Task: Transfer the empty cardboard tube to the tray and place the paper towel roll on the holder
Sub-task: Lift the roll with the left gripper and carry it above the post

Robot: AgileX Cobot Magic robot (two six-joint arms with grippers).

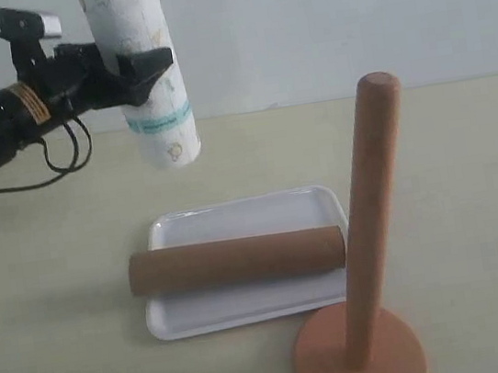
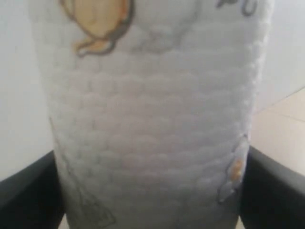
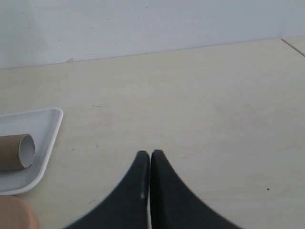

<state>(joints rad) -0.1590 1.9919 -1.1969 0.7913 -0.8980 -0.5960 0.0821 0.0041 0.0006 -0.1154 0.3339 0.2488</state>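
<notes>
The paper towel roll [image 1: 149, 80] hangs nearly upright in the air at the upper left, teal band low, with my left gripper [image 1: 126, 69] shut on it. It fills the left wrist view as the white roll [image 2: 152, 119] between two black fingers [image 2: 269, 191]. The brown cardboard tube [image 1: 237, 260] lies across the white tray [image 1: 235, 218]. The wooden holder [image 1: 373, 243] stands at the front right, its dowel bare. My right gripper [image 3: 150, 155] is shut on nothing above the table; its view shows the tube's open end [image 3: 19, 151] on the tray [image 3: 43, 124]. That gripper is out of the exterior view.
The holder's round base [image 1: 358, 352] sits just in front of the tray's right corner, and its edge [image 3: 16, 212] shows in the right wrist view. A pale wall runs behind the beige tabletop [image 1: 469, 165].
</notes>
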